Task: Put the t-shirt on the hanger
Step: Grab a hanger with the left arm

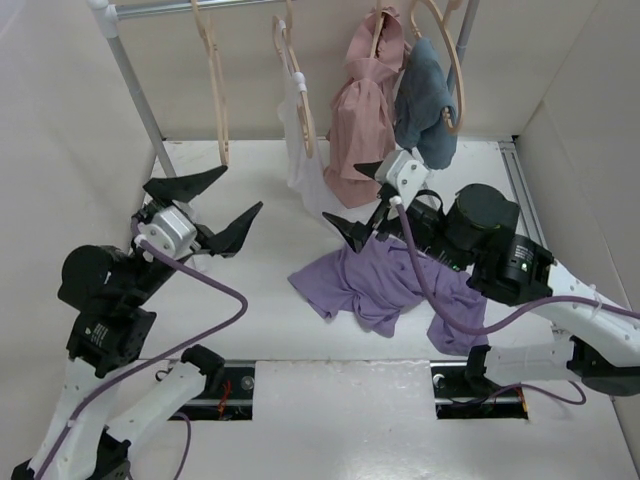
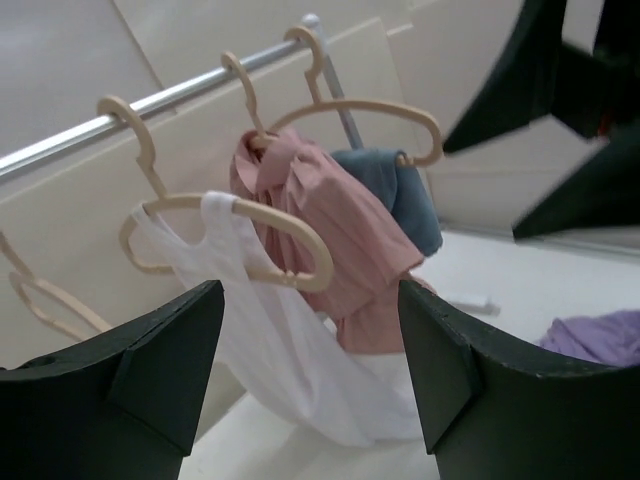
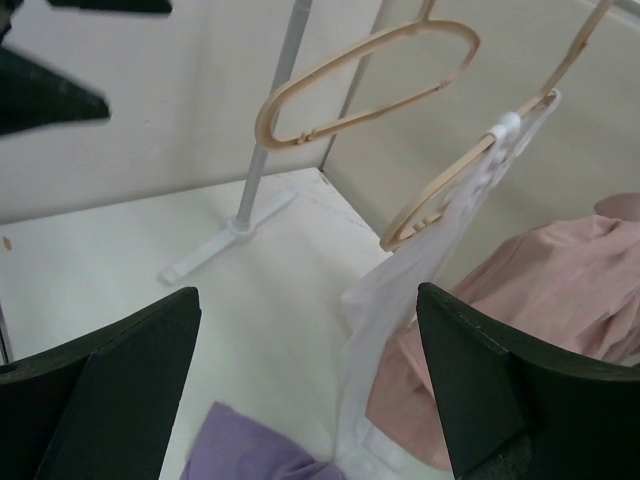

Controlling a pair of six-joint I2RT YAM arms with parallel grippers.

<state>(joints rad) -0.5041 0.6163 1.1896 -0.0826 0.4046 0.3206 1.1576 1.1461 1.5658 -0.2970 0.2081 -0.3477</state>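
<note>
The lavender t-shirt (image 1: pixel 385 285) lies crumpled on the white table, right of centre. It also shows in the left wrist view (image 2: pixel 600 335) and the right wrist view (image 3: pixel 250 445). The empty tan wooden hanger (image 1: pixel 213 80) hangs on the rail at the back left; it shows in the right wrist view (image 3: pixel 370 80) too. My left gripper (image 1: pixel 215 205) is open and empty, in the air left of the shirt. My right gripper (image 1: pixel 360 200) is open and empty, high above the table, in front of the hanging garments.
A white garment (image 1: pixel 300 150), a dusty pink one (image 1: pixel 360 120) and a blue-grey one (image 1: pixel 425 100) hang on like hangers along the rail (image 1: pixel 200 8). The rack's left pole (image 1: pixel 140 100) stands at the back left. Walls close in on both sides.
</note>
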